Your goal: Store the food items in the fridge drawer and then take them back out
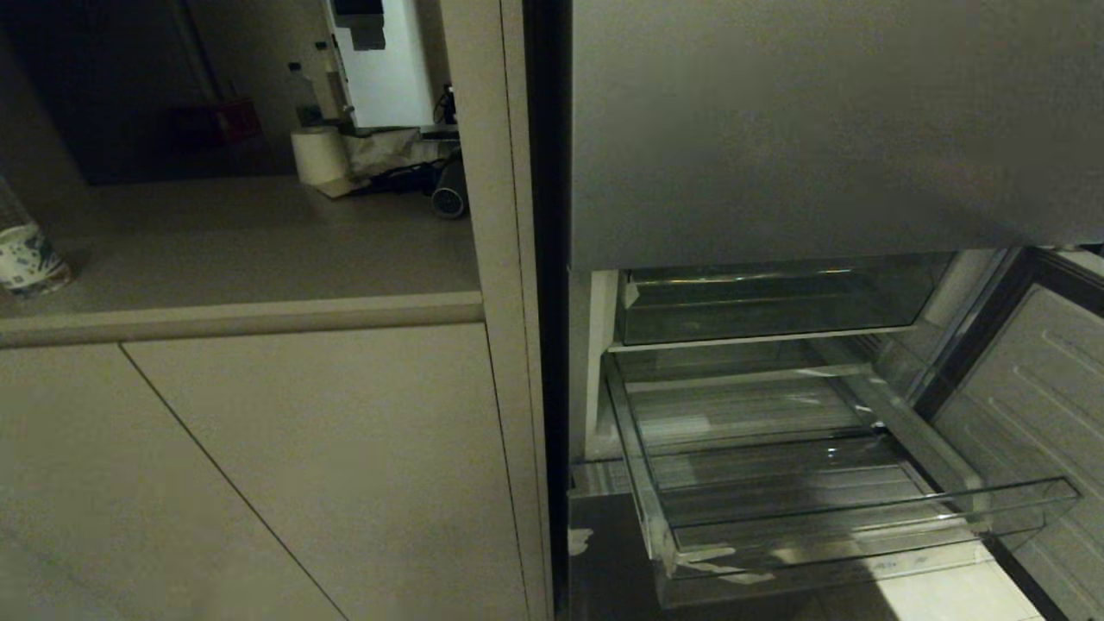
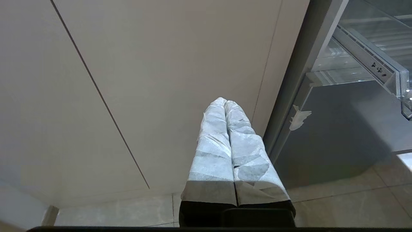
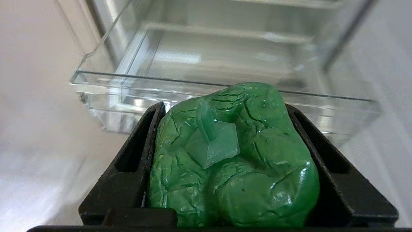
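The counter [image 1: 241, 250] ran along the left of the fridge, carrying a bottle [image 1: 26, 250] at its near left edge and a paper roll [image 1: 319, 155] with clutter toward the back. The clear drawer [image 1: 862, 526] stood pulled out over the tiled floor [image 1: 940, 595].

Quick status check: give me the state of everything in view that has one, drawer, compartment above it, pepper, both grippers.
fridge drawer: pulled out, nothing inside.
upper clear compartment: pushed in, looks empty.
green bell pepper: clamped between the right gripper's fingers, stem toward the camera, in front of the drawer.
right gripper: shut on the pepper.
left gripper: shut, holding nothing, beside the cabinet front.
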### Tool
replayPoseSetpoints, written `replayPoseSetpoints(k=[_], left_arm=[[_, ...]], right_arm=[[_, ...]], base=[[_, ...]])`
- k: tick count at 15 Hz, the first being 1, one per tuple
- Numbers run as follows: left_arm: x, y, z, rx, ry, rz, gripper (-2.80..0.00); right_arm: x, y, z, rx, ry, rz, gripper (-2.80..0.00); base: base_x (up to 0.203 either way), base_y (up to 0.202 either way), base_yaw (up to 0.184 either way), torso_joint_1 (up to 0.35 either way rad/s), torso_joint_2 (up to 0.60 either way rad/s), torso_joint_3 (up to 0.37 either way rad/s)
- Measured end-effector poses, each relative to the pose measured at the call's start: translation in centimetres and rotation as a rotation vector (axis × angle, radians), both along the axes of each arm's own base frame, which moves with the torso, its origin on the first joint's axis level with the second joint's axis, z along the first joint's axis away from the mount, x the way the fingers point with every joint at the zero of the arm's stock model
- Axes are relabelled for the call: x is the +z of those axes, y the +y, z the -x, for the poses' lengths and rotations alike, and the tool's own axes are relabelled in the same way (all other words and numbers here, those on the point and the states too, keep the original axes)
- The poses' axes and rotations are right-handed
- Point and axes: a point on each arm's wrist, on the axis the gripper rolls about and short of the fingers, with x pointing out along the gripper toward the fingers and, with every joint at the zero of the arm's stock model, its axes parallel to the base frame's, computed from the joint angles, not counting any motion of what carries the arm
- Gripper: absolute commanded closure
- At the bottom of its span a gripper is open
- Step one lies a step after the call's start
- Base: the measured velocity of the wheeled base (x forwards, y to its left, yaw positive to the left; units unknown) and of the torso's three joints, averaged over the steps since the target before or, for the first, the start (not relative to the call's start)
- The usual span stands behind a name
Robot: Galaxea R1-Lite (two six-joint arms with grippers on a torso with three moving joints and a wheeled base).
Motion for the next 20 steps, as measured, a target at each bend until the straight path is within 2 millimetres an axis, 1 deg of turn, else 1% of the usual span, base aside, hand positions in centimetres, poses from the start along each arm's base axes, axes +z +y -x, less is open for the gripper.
replayPoseSetpoints(k=[2, 4, 6, 9, 11, 13, 14, 16, 18, 20], left_arm=[[0.0, 0.0, 0.0, 0.0, 0.0, 0.0, 0.0], [0.0, 0.0, 0.0, 0.0, 0.0, 0.0, 0.0], [0.0, 0.0, 0.0, 0.0, 0.0, 0.0, 0.0], [0.0, 0.0, 0.0, 0.0, 0.0, 0.0, 0.0], [0.0, 0.0, 0.0, 0.0, 0.0, 0.0, 0.0], [0.0, 0.0, 0.0, 0.0, 0.0, 0.0, 0.0], [0.0, 0.0, 0.0, -0.001, 0.0, 0.0, 0.0], [0.0, 0.0, 0.0, 0.0, 0.0, 0.0, 0.0], [0.0, 0.0, 0.0, 0.0, 0.0, 0.0, 0.0], [0.0, 0.0, 0.0, 0.0, 0.0, 0.0, 0.0]], right_arm=[[1.8, 0.1, -3.0, 0.053, 0.088, -0.011, 0.0], [3.1, 0.2, -6.4, 0.092, 0.163, -0.02, 0.0], [3.7, 0.4, -10.1, 0.117, 0.24, -0.029, 0.0], [3.3, 0.6, -15.8, 0.139, 0.316, -0.037, 0.0], [2.6, 0.7, -19.4, 0.145, 0.334, -0.034, 0.0], [1.9, 0.9, -22.6, 0.147, 0.325, -0.035, 0.0], [1.7, 0.9, -24.0, 0.145, 0.32, -0.036, 0.0], [1.1, 1.0, -26.0, 0.143, 0.332, -0.039, 0.0], [0.6, 1.0, -27.2, 0.14, 0.345, -0.038, 0.0], [0.3, 1.0, -28.0, 0.133, 0.353, -0.033, 0.0]], base=[[0.0, 0.0, 0.0, 0.0, 0.0, 0.0], [0.0, 0.0, 0.0, 0.0, 0.0, 0.0], [0.0, 0.0, 0.0, 0.0, 0.0, 0.0], [0.0, 0.0, 0.0, 0.0, 0.0, 0.0], [0.0, 0.0, 0.0, 0.0, 0.0, 0.0], [0.0, 0.0, 0.0, 0.0, 0.0, 0.0], [0.0, 0.0, 0.0, 0.0, 0.0, 0.0], [0.0, 0.0, 0.0, 0.0, 0.0, 0.0], [0.0, 0.0, 0.0, 0.0, 0.0, 0.0], [0.0, 0.0, 0.0, 0.0, 0.0, 0.0]])
